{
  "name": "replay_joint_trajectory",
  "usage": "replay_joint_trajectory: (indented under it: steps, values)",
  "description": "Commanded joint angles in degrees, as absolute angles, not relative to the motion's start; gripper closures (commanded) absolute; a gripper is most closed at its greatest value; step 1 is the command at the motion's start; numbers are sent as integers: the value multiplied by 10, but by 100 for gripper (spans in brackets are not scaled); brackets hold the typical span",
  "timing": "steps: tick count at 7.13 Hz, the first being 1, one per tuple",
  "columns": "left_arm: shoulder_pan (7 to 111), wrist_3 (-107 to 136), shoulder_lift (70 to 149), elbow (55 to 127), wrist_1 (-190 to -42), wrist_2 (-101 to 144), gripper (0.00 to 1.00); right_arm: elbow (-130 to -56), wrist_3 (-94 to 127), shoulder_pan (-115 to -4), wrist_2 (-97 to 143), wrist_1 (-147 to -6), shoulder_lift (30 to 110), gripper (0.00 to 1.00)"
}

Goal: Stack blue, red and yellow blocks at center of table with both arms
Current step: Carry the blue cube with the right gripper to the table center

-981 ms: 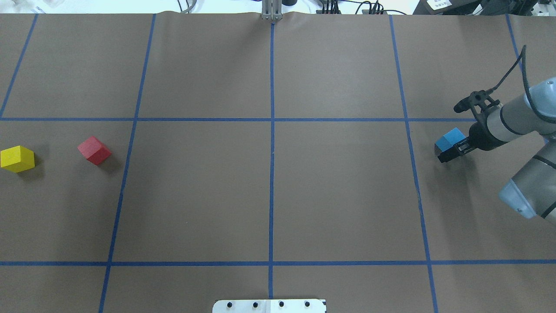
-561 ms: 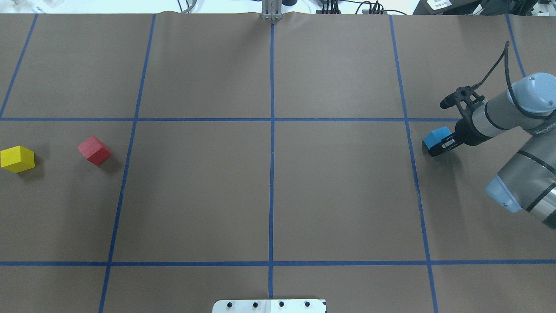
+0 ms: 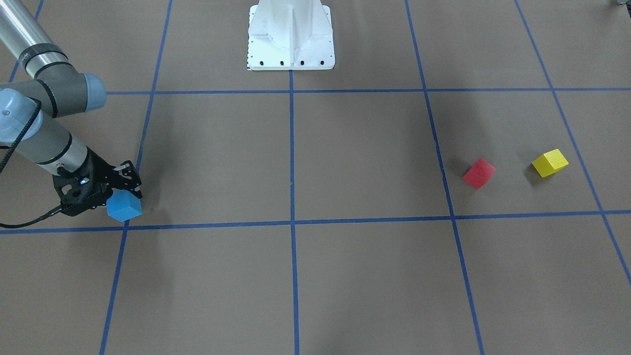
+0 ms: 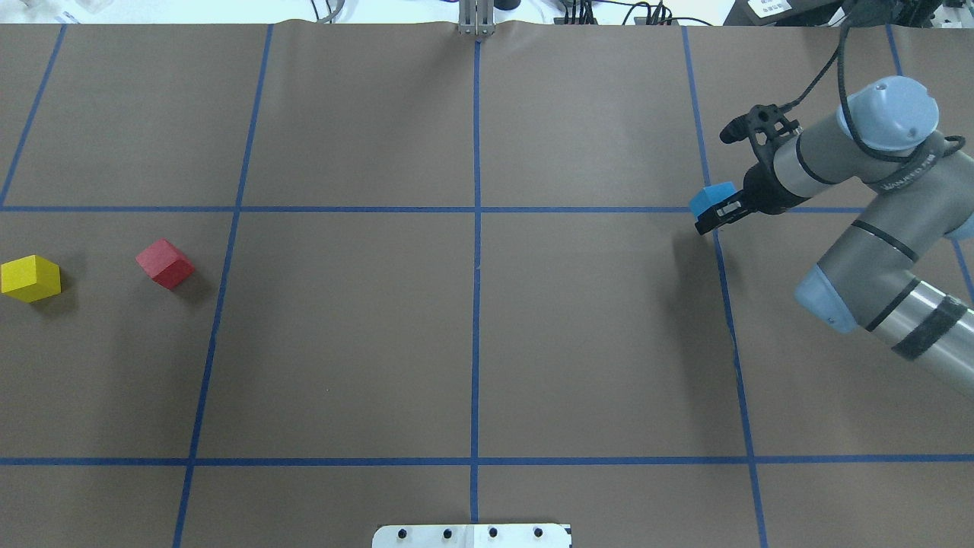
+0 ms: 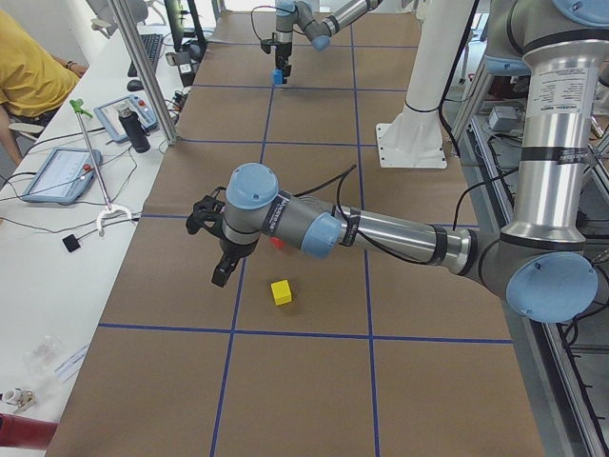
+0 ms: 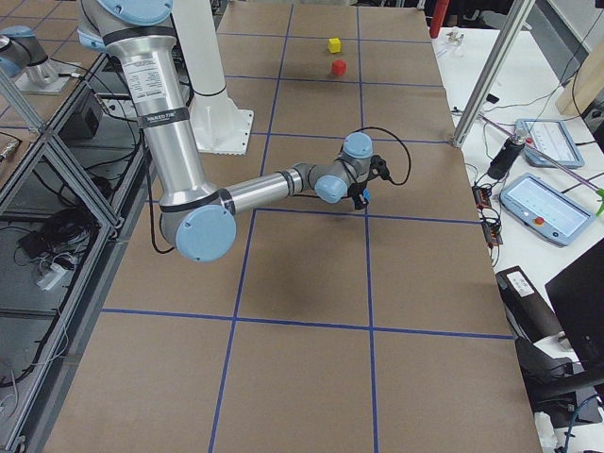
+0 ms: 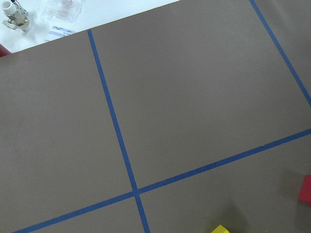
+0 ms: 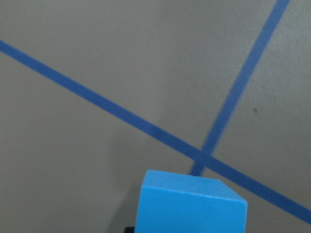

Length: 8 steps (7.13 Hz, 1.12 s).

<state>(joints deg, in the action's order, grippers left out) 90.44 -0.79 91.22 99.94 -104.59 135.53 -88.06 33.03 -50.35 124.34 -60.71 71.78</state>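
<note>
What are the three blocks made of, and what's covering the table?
The blue block looks like painted wood or dense foam: matte, uniform colour, crisp edges. The red block and yellow block look alike. The table cover seems matte brown paper, gridded with blue tape lines.

Blue block [image 4: 713, 198] clamped in right gripper [image 4: 714, 211], held above a tape crossing, red block [image 4: 165, 263] and yellow block [image 4: 30, 278] laid near each other on the table's left, not touching, yellow outermost.

Silver arm [image 4: 875, 251], pale-blue joint caps [image 4: 890, 110], black fingers [image 4: 715, 219] (thin black cable [image 4: 839, 49])
</note>
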Motion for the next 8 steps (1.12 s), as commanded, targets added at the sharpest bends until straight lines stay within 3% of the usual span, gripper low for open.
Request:
replay_joint_trajectory:
  steps: [1,3,6,8]
  values:
    - [904,-8,912,997,-1046,1355,0,-879,439,-441,1188,-698,624,100]
    - [904,-8,912,993,-1046,1355,0,-869,522,-380,1126,-848,506,100]
    - [904,-8,912,993,-1046,1355,0,-769,612,-317,1079,-858,386,100]
    - [904,-8,912,994,-1046,1355,0,-754,613,-295,1045,-854,383,80]
